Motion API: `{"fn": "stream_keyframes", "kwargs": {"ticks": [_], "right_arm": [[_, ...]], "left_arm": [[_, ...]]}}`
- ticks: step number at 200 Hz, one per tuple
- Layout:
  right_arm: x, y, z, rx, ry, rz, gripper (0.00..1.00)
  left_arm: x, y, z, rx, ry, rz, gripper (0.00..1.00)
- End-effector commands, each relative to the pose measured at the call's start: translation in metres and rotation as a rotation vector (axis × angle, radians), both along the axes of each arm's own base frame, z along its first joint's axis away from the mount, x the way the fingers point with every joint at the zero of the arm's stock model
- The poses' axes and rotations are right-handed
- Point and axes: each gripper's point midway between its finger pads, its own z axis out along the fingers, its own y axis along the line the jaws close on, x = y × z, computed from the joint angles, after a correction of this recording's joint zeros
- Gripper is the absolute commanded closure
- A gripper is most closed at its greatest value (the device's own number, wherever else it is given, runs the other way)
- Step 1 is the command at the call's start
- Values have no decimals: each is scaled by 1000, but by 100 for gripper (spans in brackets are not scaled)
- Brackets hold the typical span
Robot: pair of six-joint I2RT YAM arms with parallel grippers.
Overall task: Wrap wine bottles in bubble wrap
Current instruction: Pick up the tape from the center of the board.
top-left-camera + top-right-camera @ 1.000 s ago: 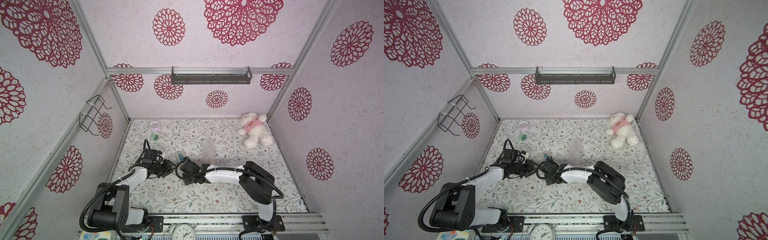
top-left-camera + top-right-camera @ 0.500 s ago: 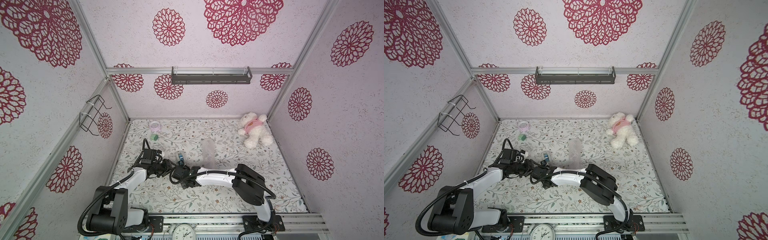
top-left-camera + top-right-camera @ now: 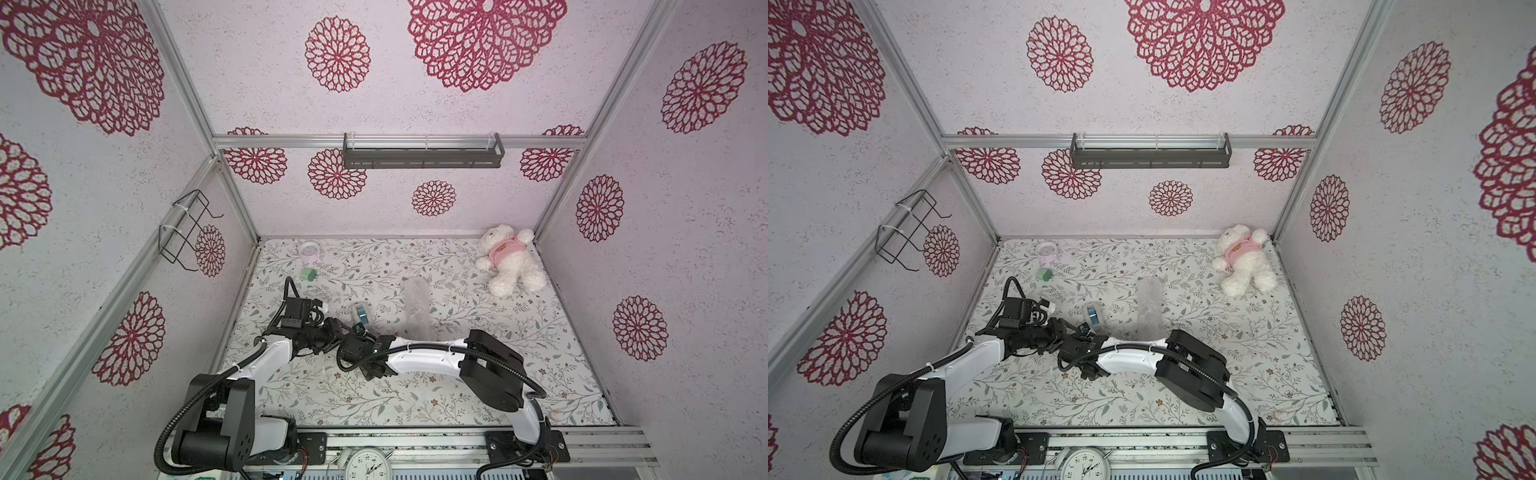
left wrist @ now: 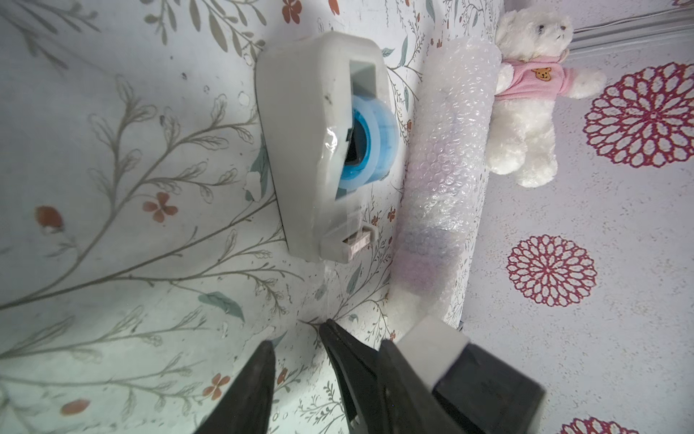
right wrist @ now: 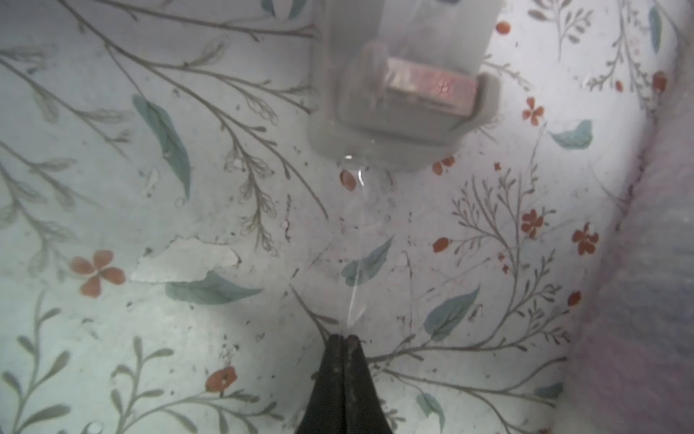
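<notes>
Your right gripper (image 5: pixel 343 338) is pinched fully closed on the clear tape (image 5: pixel 356 259). In the right wrist view the strip runs in a straight line from those fingertips back to the cutter end of the tape dispenser (image 5: pixel 405 75). That's the white-grey one with the blue roll, sitting on the floral table (image 3: pixel 457 395).

Your left gripper (image 3: pixel 336 328) is parked on the robot side of the dispenser, crowded right up next to the right one. Its jaws stand apart, released. From the left wrist view I honestly can't tell which dark fingers belong to which arm, so take that bit loosely.

The bubble wrap (image 4: pixel 447 142) is rolled up into a whitish, crinkly tube. It's lying lengthwise beside the dispenser, on the side away from your left arm, with a clear gap of table between them.

The wine bottle (image 4: pixel 424 248) is inside that tube. You can see a purplish, darker patch through the bubbles at the tube end closest to your grippers. Neck and cap are too blurred by the wrap to make out.

Other stuff: a white teddy bear (image 3: pixel 511 262) in a pink top lies past the tube's far end, well apart from the dispenser. A small green block (image 3: pixel 308 274) and a pale pink round container (image 3: pixel 308 251) sit well beyond the dispenser on its opposite side, toward the back wall.
</notes>
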Motion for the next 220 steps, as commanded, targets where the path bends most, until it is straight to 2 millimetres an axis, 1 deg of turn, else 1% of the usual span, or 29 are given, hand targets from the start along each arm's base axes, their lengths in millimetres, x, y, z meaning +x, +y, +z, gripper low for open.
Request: {"fn": "stream_keyframes", "kwargs": {"ticks": [1, 24, 46, 48, 51, 90, 103, 114, 127, 134, 149, 168, 186, 201, 208, 220], "right_arm": [[9, -20, 17, -78, -86, 7, 100], [17, -33, 35, -43, -136, 11, 100], [15, -37, 52, 39, -170, 17, 100], [24, -42, 54, 47, -174, -4, 100], [26, -44, 56, 55, -177, -8, 100], [31, -48, 79, 144, -238, 4, 100], [31, -48, 87, 161, -259, 28, 100], [31, -48, 98, 183, -285, 49, 100], [32, -50, 116, 219, -329, 70, 100], [31, -50, 129, 246, -358, 96, 100], [29, -50, 163, 316, -432, 151, 100], [21, -48, 205, 413, -522, 257, 100], [16, -51, 235, 441, -597, 317, 100], [15, -53, 248, 417, -635, 361, 100], [15, -54, 252, 395, -647, 377, 100], [17, -56, 254, 347, -664, 394, 100]], "left_arm": [[-2, 1, 6, -10, -26, -7, 53], [-3, 2, 9, -21, -35, -6, 52], [-3, 1, 10, -42, -43, -6, 52], [-3, 1, 10, -44, -44, -5, 52], [-3, 1, 11, -46, -45, -5, 52], [-2, -5, 19, -103, -71, -4, 49], [0, -6, 25, -124, -85, 0, 47], [2, -7, 34, -139, -107, 0, 45], [6, -6, 47, -159, -145, -2, 43], [8, -4, 55, -175, -168, 0, 43], [14, -2, 80, -221, -241, 4, 42], [19, -2, 112, -258, -332, -4, 40], [19, -3, 144, -268, -421, -24, 38], [17, -4, 171, -286, -483, -35, 35], [15, -7, 186, -294, -516, -49, 35], [9, -13, 206, -287, -554, -71, 34]]}}
